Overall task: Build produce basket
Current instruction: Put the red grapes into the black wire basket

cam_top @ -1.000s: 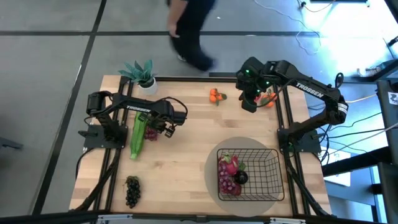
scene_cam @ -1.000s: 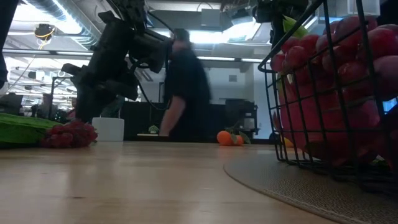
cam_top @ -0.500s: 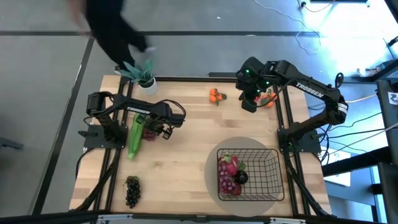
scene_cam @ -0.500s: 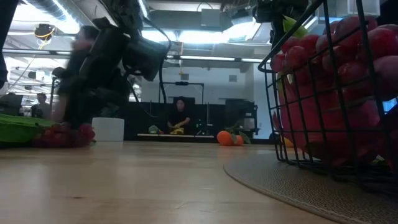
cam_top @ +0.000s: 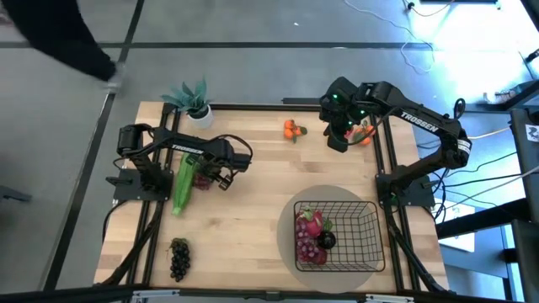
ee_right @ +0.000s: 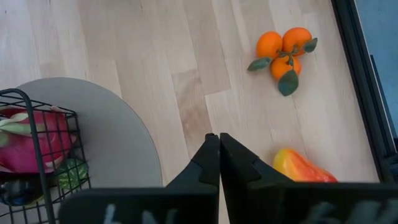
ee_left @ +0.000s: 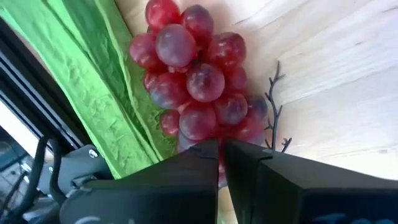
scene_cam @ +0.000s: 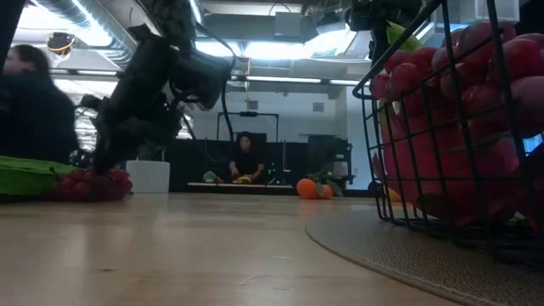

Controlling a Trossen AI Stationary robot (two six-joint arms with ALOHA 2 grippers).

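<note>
The worktop (cam_top: pixel 253 210) is light wood and carries a round grey mat (cam_top: pixel 290 210) at its near right. The basket (cam_top: pixel 364 236) stands on that mat and holds a dragon fruit (cam_top: pixel 310 222) with a red grape bunch (cam_top: pixel 308 251) beside it. A green leafy stalk (cam_top: pixel 184 179) lies at the left side, touching a second red bunch (ee_left: pixel 199 93). The left gripper (ee_left: pixel 221 149) sits low over that bunch, its fingers pressed together at the near end of the bunch; whether they pinch a grape or stem cannot be told. The right gripper (ee_right: pixel 216 146) hangs above the far right part of the worktop, fingers pressed together and empty, with the mango (ee_right: pixel 301 168) and tangerines (ee_right: pixel 283 53) below it. A dark grape bunch (cam_top: pixel 178 257) lies near the front left corner. A potted plant (cam_top: pixel 192 99) stands at the far left edge.
</note>
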